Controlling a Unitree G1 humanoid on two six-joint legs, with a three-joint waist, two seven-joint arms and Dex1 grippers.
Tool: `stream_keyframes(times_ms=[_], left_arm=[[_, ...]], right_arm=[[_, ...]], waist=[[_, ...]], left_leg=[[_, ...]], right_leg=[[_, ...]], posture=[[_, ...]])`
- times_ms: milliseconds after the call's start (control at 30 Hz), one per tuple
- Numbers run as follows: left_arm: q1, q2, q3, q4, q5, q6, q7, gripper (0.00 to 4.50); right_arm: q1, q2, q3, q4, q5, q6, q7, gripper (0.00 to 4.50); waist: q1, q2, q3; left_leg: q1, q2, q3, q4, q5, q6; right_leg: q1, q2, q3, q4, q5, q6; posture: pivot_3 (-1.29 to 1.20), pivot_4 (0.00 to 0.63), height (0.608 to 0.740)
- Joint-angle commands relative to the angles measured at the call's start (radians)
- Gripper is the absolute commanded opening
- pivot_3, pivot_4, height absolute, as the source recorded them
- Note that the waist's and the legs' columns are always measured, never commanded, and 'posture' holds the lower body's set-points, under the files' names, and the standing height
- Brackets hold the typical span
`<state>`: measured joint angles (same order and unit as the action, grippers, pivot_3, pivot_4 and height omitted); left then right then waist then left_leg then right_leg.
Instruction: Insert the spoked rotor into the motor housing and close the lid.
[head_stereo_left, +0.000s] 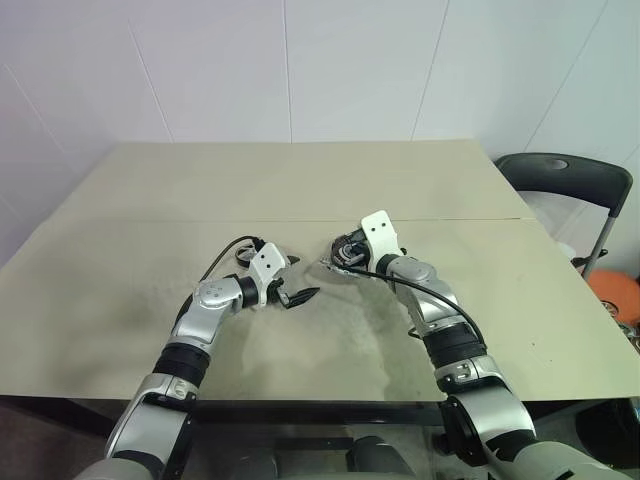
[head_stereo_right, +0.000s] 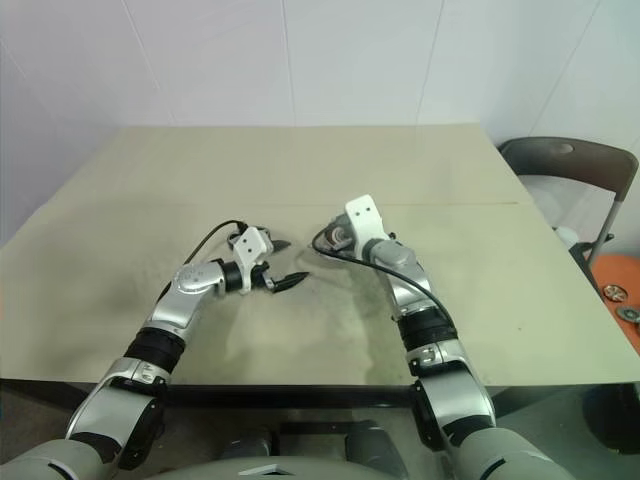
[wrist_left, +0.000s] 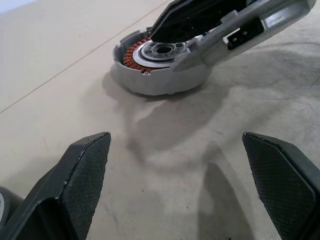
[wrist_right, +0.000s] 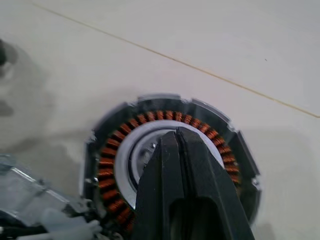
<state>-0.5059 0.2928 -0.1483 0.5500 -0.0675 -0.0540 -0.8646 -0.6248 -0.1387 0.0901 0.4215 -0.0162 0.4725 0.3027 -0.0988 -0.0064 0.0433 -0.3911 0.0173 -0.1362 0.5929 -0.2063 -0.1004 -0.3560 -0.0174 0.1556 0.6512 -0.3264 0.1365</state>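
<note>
Ribbed black claw (wrist_right: 176, 137) over copper-ringed housing (wrist_right: 170, 165).

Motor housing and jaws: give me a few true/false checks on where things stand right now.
1. The round grey motor housing with copper-orange windings sits on the beige table. True.
2. The left gripper has its jaws shut. False: they stand wide apart, holding nothing.
3. The right gripper has its jaws shut, over the housing's silvery centre. True.
4. A lid covers the windings. False: they are exposed.
</note>
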Motion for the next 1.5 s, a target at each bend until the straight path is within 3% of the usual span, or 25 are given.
stream_keyframes(times_ms=[33, 300, 467, 700, 967, 1233, 1500], left_arm=[[-0.012, 0.001, -0.001, -0.008, 0.005, -0.007, 0.003, 4.5], [-0.011, -0.005, 0.016, -0.015, -0.005, -0.012, 0.023, 4.5], [-0.041, -0.02, 0.153, -0.047, -0.105, 0.057, 0.138, 4.5], [0.11, -0.009, 0.29, -0.367, -0.343, 0.445, 0.191, 4.5], [0.25, -0.093, 0.528, -0.65, -0.742, 0.941, 0.475, 4.5], [0.152, -0.248, 0.697, -0.551, -0.923, 1.005, 0.797, 4.5], [0.072, -0.312, 0.699, -0.434, -0.925, 0.951, 0.916, 4.5]], right_arm=[[-0.007, 0.001, -0.009, -0.046, 0.011, -0.02, 0.002, 0.02], [-0.014, 0.01, -0.02, -0.034, 0.004, -0.075, -0.033, 0.02], [-0.028, 0.006, -0.042, -0.033, 0.012, -0.114, -0.06, 0.02], [-0.024, -0.014, -0.048, -0.019, 0.005, -0.126, -0.055, 0.02], [-0.032, -0.038, -0.05, 0.011, -0.003, -0.144, -0.054, 0.02], [-0.044, -0.038, -0.043, 0.023, -0.004, -0.154, -0.053, 0.02], [-0.031, -0.043, -0.044, 0.004, -0.007, -0.148, -0.055, 0.02]], waist=[[0.0, 0.0, 0.0], [0.0, 0.0, 0.0], [0.001, 0.0, 0.0], [-0.005, 0.0, 0.0], [0.003, -0.001, 0.0], [0.002, -0.001, 0.0], [0.002, -0.001, 0.0]], left_leg=[[0.0, 0.0, 0.0, 0.0, 0.0, 0.0], [0.0, 0.0, 0.0, 0.0, 0.0, 0.0], [0.0, 0.0, 0.0, 0.0, 0.0, 0.0], [0.0, 0.0, 0.0, 0.0, 0.0, 0.0], [0.0, 0.0, -0.001, 0.003, 0.0, 0.0], [0.0, 0.0, -0.001, 0.004, 0.0, 0.0], [0.0, 0.0, -0.001, 0.003, 0.0, 0.0]], right_leg=[[0.0, 0.0, 0.0, 0.0, 0.0, 0.0], [0.0, 0.0, 0.0, 0.0, 0.0, 0.0], [0.0, 0.0, 0.0, 0.0, 0.0, 0.0], [0.0, 0.0, 0.0, 0.0, 0.0, 0.0], [0.001, 0.0, -0.001, 0.002, 0.0, 0.0], [0.002, 0.0, -0.001, 0.001, 0.0, 0.0], [0.002, 0.0, -0.001, -0.001, 0.0, 0.0]], posture=[[0.0, 0.0, 0.74], [0.0, 0.0, 0.74], [0.0, 0.0, 0.74], [0.0, 0.0, 0.74], [0.0, 0.0, 0.74], [0.0, 0.0, 0.74], [0.0, 0.0, 0.74]])
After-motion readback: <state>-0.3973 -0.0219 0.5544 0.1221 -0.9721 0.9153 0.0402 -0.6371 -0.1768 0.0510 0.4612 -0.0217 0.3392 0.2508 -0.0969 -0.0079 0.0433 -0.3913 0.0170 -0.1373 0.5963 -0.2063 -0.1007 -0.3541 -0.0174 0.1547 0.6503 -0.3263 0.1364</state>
